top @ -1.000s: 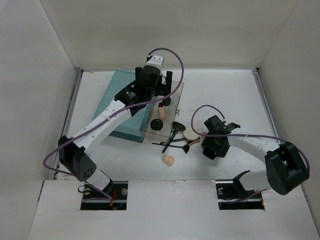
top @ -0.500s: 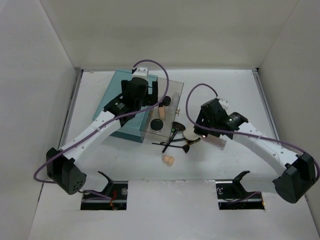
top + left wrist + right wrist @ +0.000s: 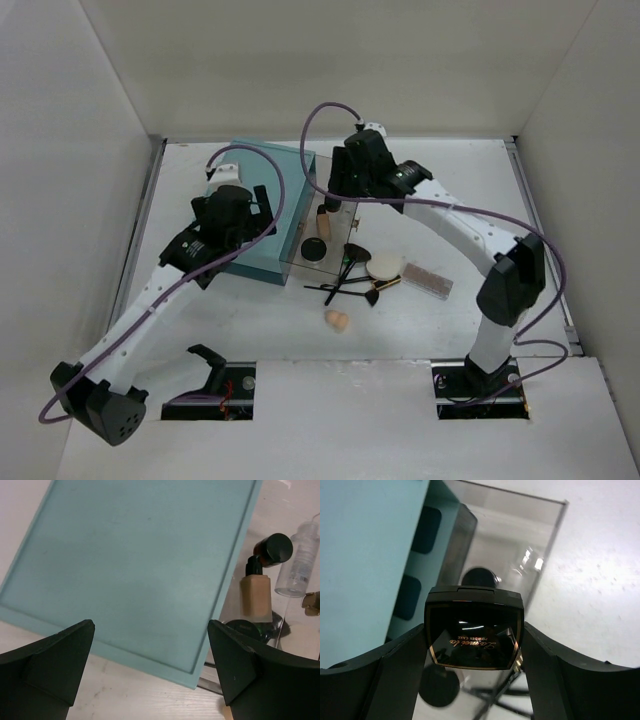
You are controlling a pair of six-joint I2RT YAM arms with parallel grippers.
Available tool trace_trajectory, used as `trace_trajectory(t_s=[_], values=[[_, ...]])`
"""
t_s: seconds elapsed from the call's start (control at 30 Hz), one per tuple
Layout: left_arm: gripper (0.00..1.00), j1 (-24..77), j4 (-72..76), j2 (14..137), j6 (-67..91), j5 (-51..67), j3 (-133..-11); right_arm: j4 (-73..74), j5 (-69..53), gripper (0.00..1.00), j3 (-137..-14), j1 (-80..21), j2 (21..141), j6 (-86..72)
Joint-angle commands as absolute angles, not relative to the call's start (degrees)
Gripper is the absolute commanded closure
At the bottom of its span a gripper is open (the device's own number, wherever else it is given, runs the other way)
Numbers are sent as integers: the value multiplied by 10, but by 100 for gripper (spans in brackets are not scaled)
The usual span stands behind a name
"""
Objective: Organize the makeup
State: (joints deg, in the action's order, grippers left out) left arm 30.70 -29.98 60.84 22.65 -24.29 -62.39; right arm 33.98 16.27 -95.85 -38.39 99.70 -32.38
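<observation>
though square, glossy black compact (image 3: 473, 632)

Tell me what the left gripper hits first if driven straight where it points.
Most likely the teal box: its flat top fills the view between the fingers of the open left gripper. How far off that top is, I can't tell.

The box (image 3: 135, 565) is plain teal. The square compact (image 3: 473, 629) is glossy black with a thin gold rim and gold lettering. The bottle (image 3: 256, 597) is beige with a black cap. On the white bench (image 3: 270, 320), the puff (image 3: 384, 267) is white, the sponge (image 3: 338, 320) peach, the palette (image 3: 428, 281) dusty pink and the brushes (image 3: 340, 286) black-handled. The cables (image 3: 325, 105) are purple.
</observation>
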Motion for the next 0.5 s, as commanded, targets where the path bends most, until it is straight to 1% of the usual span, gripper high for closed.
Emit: trace_trajectory(t_s=[0.0,0.2,0.4,0.47], values=[[0,294,-330,560,254,-267,-618,326,156,44,-1039,-390,1048,-291],[0,275,-356,540,263,-267,-614,335,154,42,-1128,-390,1131,-282],[0,266,-366,527,265,-267,-613,326,145,37,-1158,-400,1179,-259],[0,263,-367,521,265,-267,-615,337,146,38,-1172,-400,1194,-260]])
